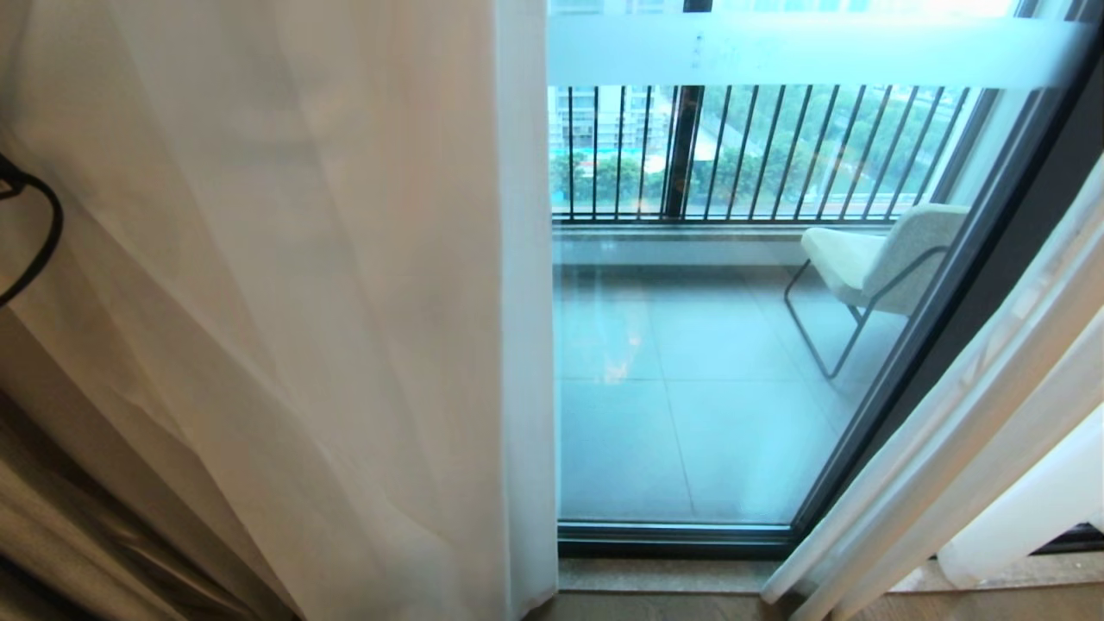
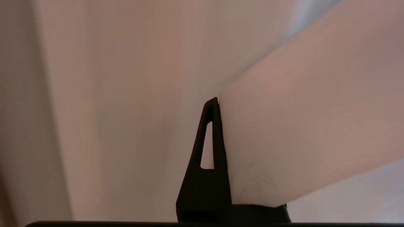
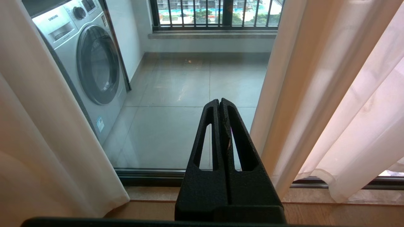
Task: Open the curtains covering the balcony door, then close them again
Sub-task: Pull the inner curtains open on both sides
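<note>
The curtains are sheer white panels. The left panel [image 1: 285, 302] covers the left half of the head view, its edge hanging at mid-frame. The right panel [image 1: 949, 448] is bunched at the far right. Between them the balcony door [image 1: 690, 388] shows bare glass in a black frame. My left gripper [image 2: 217, 100] is shut and pressed into the left panel. One black finger [image 2: 206, 142] shows, and curtain fabric [image 2: 300, 126] lies draped over the other. No arm appears in the head view. My right gripper [image 3: 219, 101] is shut, empty, and points at the glass [image 3: 176, 110] between the panels.
Behind the glass stand a washing machine [image 3: 91, 63], a pale chair [image 1: 880, 259] and a black barred railing [image 1: 733, 155]. A tan drape [image 1: 69, 517] hangs at the lower left. A black cable [image 1: 43, 241] loops at the left edge. The door's sill track [image 1: 673, 536] runs along the wooden floor.
</note>
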`<state>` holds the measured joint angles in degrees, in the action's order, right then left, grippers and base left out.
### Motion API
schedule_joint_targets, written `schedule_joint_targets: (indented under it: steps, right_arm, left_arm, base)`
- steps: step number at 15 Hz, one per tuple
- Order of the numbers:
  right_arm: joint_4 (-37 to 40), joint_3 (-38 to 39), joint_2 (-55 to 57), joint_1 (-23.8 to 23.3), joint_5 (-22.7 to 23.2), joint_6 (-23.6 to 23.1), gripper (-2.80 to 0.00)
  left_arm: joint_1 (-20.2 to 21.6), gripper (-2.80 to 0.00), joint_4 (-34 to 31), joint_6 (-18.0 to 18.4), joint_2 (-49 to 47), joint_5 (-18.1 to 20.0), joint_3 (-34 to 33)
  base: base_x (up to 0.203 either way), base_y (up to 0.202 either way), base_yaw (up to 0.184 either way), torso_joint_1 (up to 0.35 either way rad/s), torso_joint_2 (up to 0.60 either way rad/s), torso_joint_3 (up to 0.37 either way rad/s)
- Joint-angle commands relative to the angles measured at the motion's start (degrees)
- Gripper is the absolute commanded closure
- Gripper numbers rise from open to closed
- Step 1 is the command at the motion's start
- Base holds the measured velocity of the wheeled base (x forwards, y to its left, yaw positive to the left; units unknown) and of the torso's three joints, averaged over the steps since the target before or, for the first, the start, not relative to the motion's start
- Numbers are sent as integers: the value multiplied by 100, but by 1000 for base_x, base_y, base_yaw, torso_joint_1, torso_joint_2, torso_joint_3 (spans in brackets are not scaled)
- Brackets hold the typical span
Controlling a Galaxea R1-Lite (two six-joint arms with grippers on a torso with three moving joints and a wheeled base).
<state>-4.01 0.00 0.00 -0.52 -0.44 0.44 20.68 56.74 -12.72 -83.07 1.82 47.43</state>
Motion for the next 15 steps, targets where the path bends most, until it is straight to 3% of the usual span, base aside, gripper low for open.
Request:
schedule_joint_targets:
  steps: [1,7,15]
  right_arm:
    - [-3,0,0,0,0,0,0]
    - [-3,0,0,0,0,0,0]
    - [-3,0,0,0,0,0,0]
  left_arm:
    - [453,0,161,-151,-185,54,87]
    - [1885,0,609,-546,-703,934,301]
    - [3465,0,619,-1015,-1972,1701,1666]
  base:
    - [0,0,0,0,0,0]
    - [0,0,0,0,0,0]
    - [0,0,0,0,0,0]
